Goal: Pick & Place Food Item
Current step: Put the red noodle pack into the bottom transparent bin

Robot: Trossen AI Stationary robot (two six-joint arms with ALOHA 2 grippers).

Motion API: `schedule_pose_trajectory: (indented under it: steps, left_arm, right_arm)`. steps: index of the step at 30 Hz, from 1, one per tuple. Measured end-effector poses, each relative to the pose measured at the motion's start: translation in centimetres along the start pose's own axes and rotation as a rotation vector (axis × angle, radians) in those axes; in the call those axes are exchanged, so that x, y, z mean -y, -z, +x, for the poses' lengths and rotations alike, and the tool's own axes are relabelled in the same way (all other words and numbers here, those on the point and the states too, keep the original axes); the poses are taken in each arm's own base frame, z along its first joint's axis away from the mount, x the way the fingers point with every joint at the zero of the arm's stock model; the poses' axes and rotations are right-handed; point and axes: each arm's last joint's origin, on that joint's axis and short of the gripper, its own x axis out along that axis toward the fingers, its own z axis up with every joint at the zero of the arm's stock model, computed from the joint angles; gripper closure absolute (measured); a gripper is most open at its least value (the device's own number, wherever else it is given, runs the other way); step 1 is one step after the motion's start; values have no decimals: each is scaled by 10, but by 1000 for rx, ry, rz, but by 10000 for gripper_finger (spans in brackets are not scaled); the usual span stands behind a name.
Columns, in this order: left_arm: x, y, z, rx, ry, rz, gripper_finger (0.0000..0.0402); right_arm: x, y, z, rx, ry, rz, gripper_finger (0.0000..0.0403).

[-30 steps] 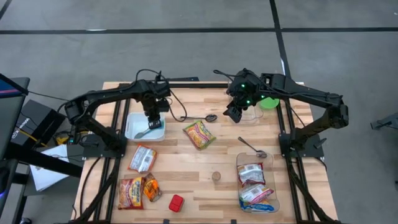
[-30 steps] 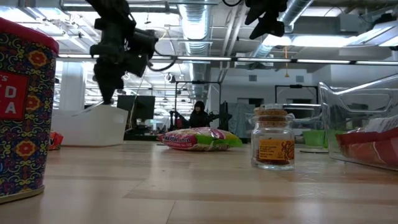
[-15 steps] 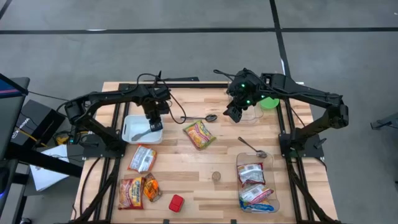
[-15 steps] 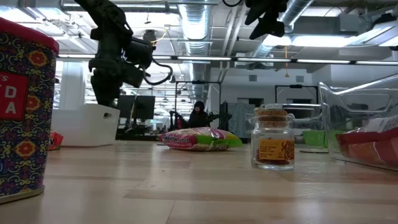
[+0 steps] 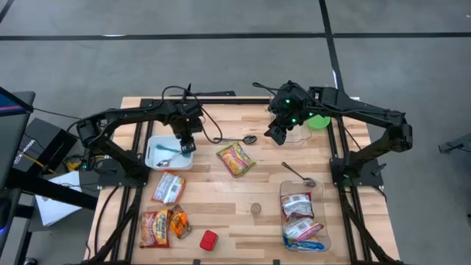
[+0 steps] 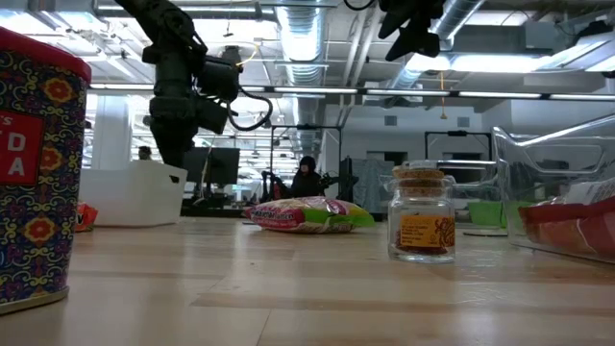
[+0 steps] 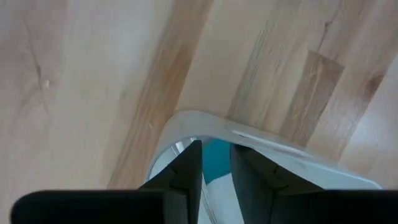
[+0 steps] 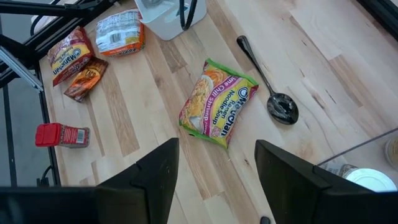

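Asker: Pincers first, how do they stand?

Watcher: Left pincer (image 5: pixel 185 144) hangs over the right end of the white bin (image 5: pixel 156 141), at the back left of the tabletop (image 5: pixel 221 206). Its fingers are parted by a narrow gap and grip nothing that I can see. Through the gap the wrist view shows a teal thing (image 7: pixel 214 163) lying inside the bin.

Asker: Does it touch that thing?

Watcher: I cannot tell. A metal utensil (image 5: pixel 165 152) lies in the bin as well.

Asker: And the other arm?

Watcher: Right pincer (image 5: pixel 277 132) hovers high over the back right of the tabletop, near a green bowl (image 5: pixel 319 121). Its fingers are half open and empty.

Asker: Where is the food?

Watcher: A noodle packet (image 8: pixel 217 102) lies flat mid-tabletop, between the two arms, with a spoon (image 8: pixel 267 74) just beside it. Three snack packets (image 5: pixel 168 187) lie at the front left, apart from the bin. Three more packets sit in a clear box (image 5: pixel 321 221) at the front right.

Asker: Anything else?

Watcher: A small jar (image 6: pixel 423 223) stands upright near the middle, and a red tin (image 5: pixel 209 240) stands at the front edge
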Motion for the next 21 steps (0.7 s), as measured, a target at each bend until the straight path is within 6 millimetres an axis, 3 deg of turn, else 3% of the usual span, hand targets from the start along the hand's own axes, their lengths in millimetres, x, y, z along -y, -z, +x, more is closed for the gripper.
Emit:
schedule_pose_trajectory:
  steps: [7, 21]
  left_arm:
    - [-1, -7, 0, 74, -14, -2, 395]
    - [4, -10, 0, 99, 37, 14, 400]
  right_arm:
    - [0, 0, 0, 0, 0, 0, 198]
    - [0, 0, 0, -1, 0, -1, 198]
